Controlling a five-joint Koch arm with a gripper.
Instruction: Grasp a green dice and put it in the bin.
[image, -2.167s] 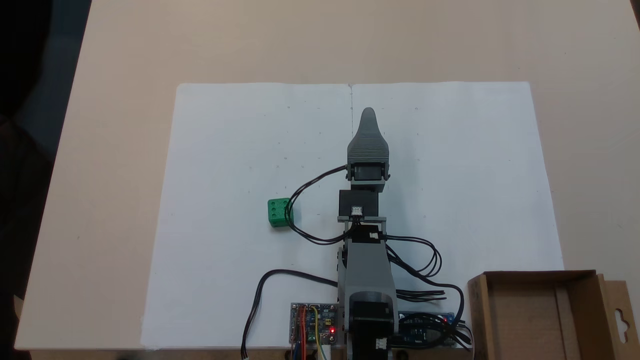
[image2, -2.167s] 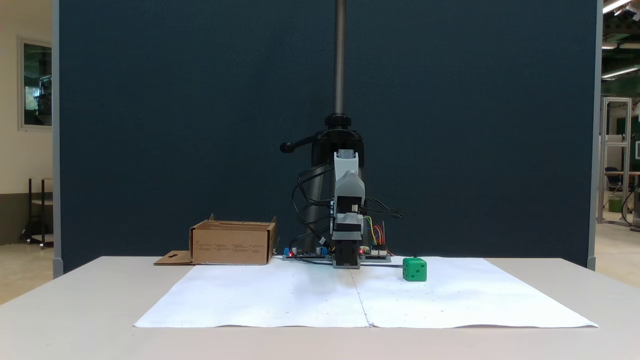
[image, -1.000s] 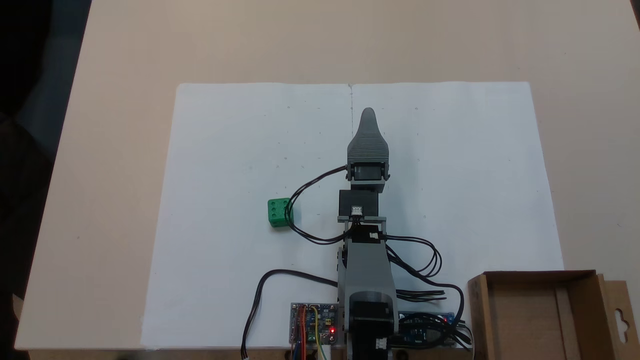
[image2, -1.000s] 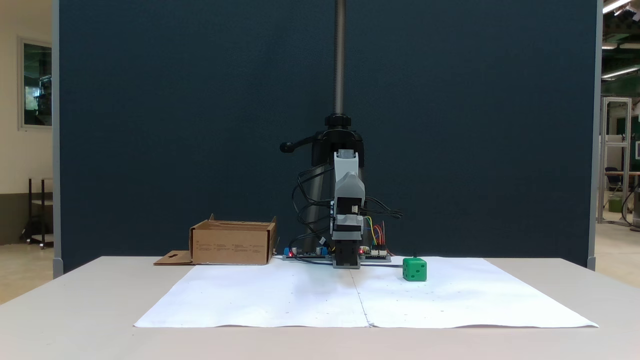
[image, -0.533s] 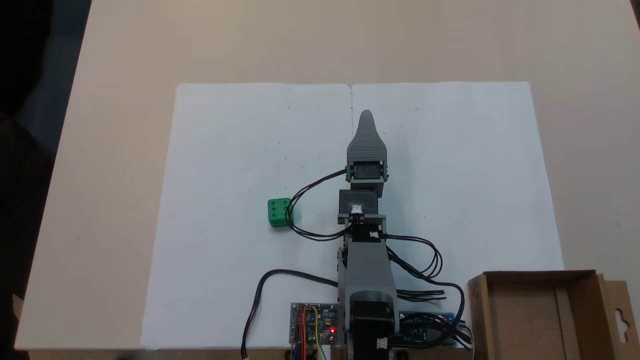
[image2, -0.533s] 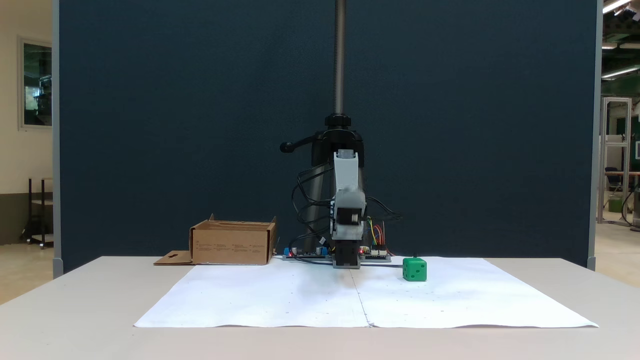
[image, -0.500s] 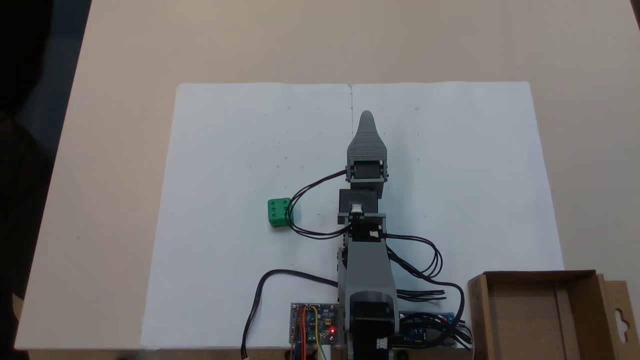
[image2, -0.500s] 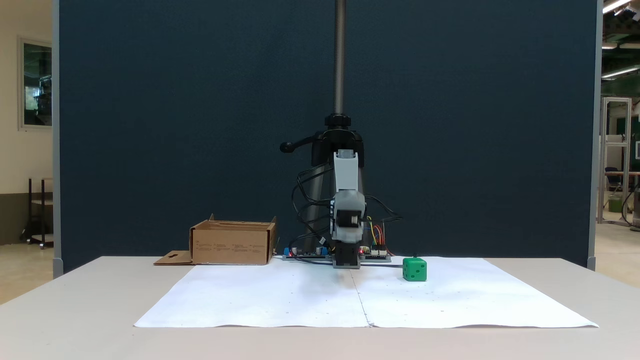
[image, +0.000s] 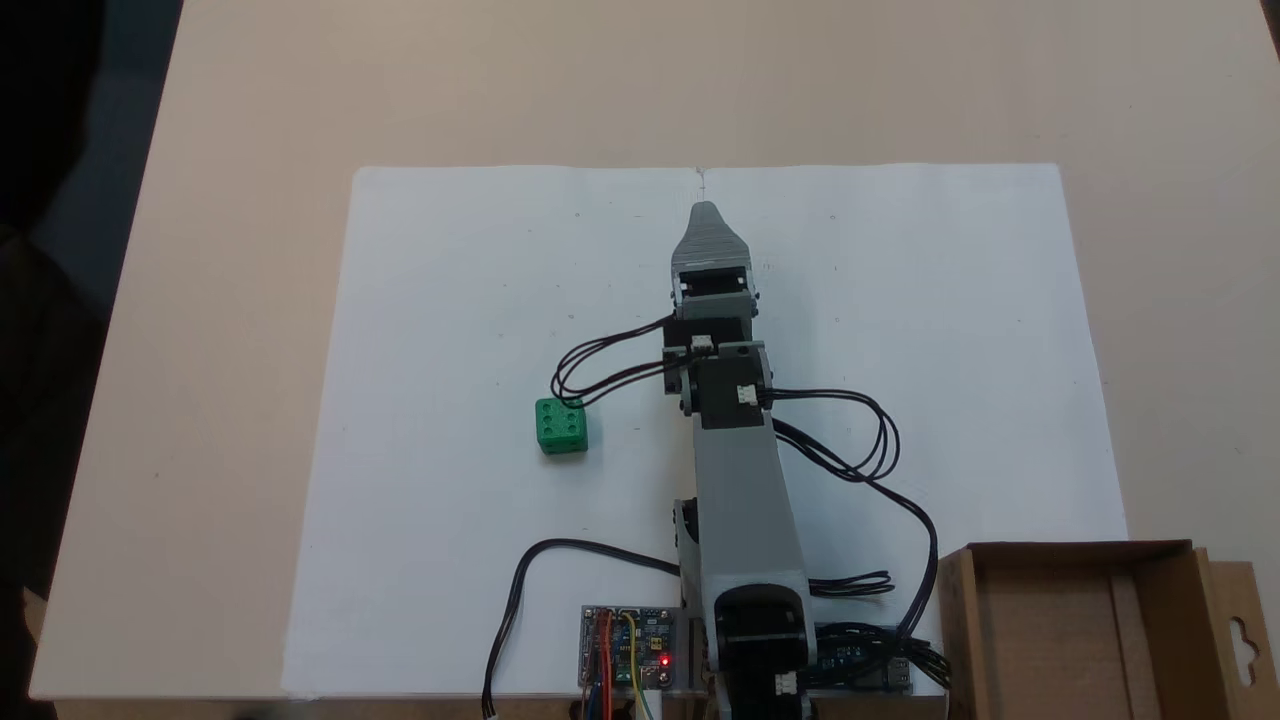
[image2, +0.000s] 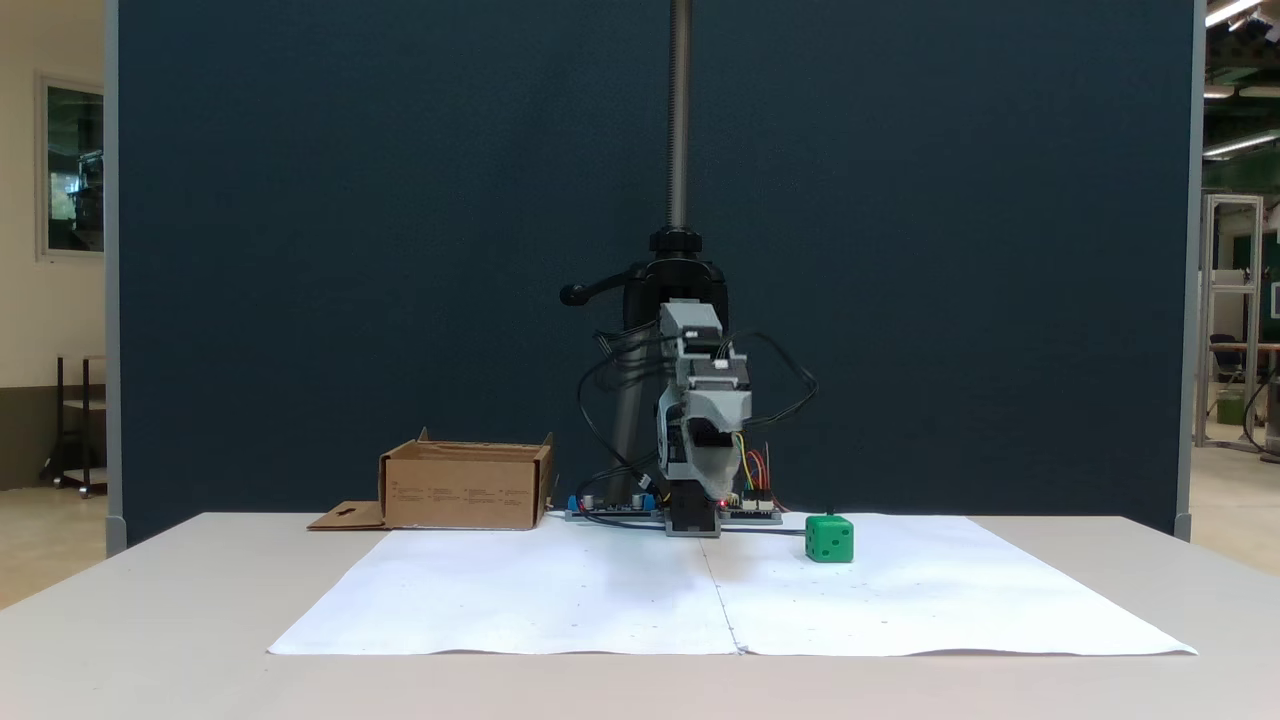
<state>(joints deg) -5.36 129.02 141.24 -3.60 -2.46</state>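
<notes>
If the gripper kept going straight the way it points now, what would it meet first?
Probably the white paper sheet. From above, the gripper points at the sheet's far edge; from the front it tilts downward. The small green plastic dice sits well off that line.

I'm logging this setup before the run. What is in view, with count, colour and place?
dice: one, green, on the paper, left of the arm in the top-down fixed view, touched by nothing.
bin: one, brown cardboard, at that view's lower right corner, nothing seen inside.
paper: white sheets side by side, covering the table's middle.
table: one, beige.
boards: at the arm's base on both sides, red lights lit.
screen: one, dark blue, behind the table.
arm: one, grey, black cables, reaching over the paper.
claw: one, grey, above the paper, holding nothing; open or shut cannot be told.
</notes>
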